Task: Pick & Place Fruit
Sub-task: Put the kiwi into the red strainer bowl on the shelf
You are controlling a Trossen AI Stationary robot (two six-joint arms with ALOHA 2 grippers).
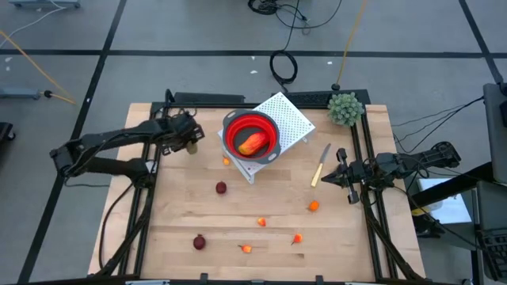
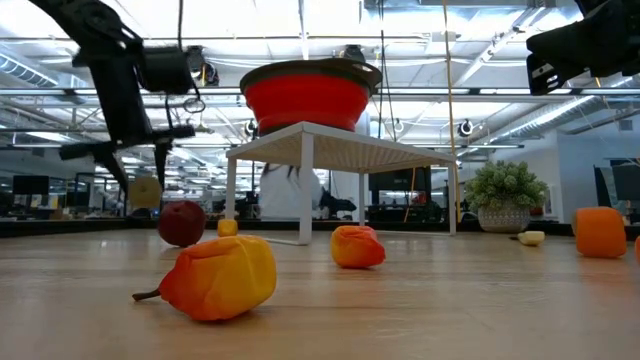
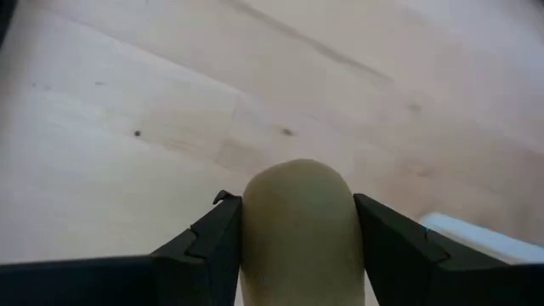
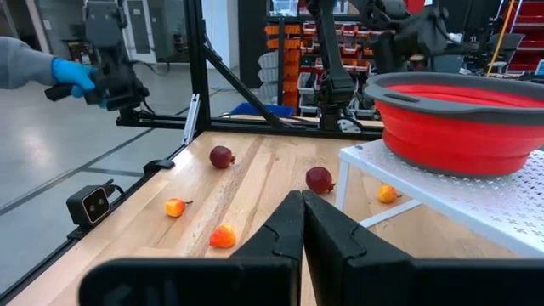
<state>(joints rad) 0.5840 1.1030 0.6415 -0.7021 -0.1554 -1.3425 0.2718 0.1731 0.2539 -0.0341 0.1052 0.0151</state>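
Grey floor [image 1: 198, 32] w/ cables; ceiling striplights [image 2: 480, 20], probably workshop.

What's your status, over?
Left gripper shut on pale fruit, up near red bowl. Right gripper shut, empty, parked by knife. One fruit bowled, rest scattered. Path clear.

Wooden table [image 1: 348, 237]: carries all items below except the gloved hand
White perforated stand [image 1: 291, 119]: between the left fingers [image 1: 190, 146] and the right fingers [image 1: 331, 180], nearer the left ones
Red collapsible bowl [image 1: 231, 127]: sits on the stand
Pale-handled knife [image 1: 320, 165]: lies flat, just beside the right fingers
Green bushy plant [image 1: 345, 108]: at the table corner, beyond the knife
Blue-gloved hand [image 4: 70, 76]: a person's, off the table, well apart from both pairs of fingers
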